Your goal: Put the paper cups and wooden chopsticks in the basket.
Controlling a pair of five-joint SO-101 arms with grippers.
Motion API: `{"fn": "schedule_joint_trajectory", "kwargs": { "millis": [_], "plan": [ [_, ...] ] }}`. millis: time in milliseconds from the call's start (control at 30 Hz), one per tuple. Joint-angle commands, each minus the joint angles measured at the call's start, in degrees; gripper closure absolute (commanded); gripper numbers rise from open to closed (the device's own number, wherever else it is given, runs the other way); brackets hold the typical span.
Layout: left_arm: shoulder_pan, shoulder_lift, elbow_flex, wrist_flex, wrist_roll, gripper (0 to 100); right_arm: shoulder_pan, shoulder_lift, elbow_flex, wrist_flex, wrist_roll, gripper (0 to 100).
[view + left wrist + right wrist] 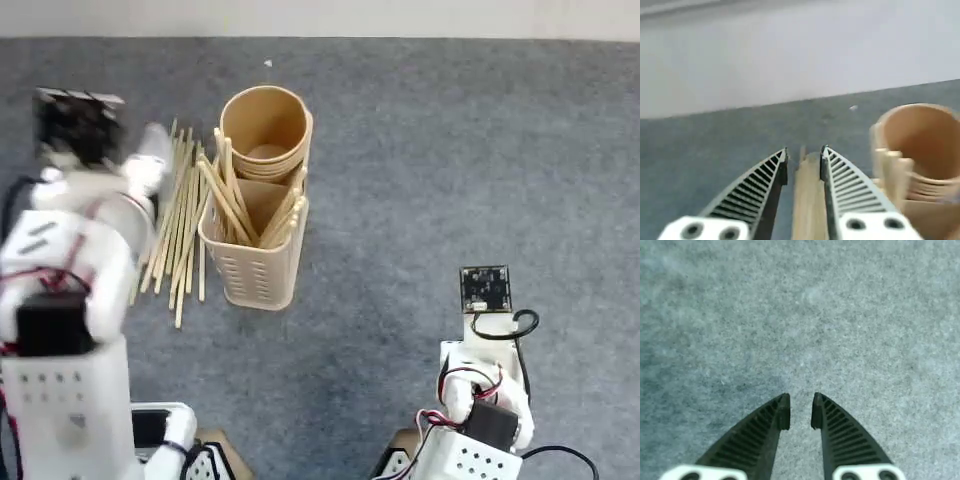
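High view: a cream perforated plastic basket stands on grey carpet, holding stacked brown paper cups and several wooden chopsticks. Loose chopsticks lie just beside it, under the left arm. Left wrist view: left gripper slightly parted, empty, above a chopstick bundle, near the cups. Right wrist view: right gripper slightly parted, holding nothing, over carpet.

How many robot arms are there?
2. The left arm, gripping nothing, is near the basket; the right arm is apart, over bare carpet.
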Motion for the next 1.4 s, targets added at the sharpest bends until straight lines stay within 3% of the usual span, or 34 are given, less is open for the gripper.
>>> {"fn": "schedule_joint_trajectory", "kwargs": {
  "millis": [0,233,467,1067,1367],
  "plan": [
    [-6.99,12.62,-3.82,2.02,-0.7,86,0.84,-0.13,8.92,0.04,0.53,91.0],
    [-6.37,40.57,-8.66,8.44,-8.97,86,0.84,-0.13,8.92,0.04,0.53,91.0],
    [-6.9,62.73,-19.47,13.27,-12.66,86,0.84,-0.13,8.92,0.04,0.53,91.0],
    [-10.24,85.14,-42.51,14.95,-13.1,86,0.75,-0.13,8.92,0.04,0.53,91.0],
    [-10.24,92.53,-47.08,14.95,-13.01,87,0.75,-0.13,8.92,0.04,0.53,91.0]
  ]
}}
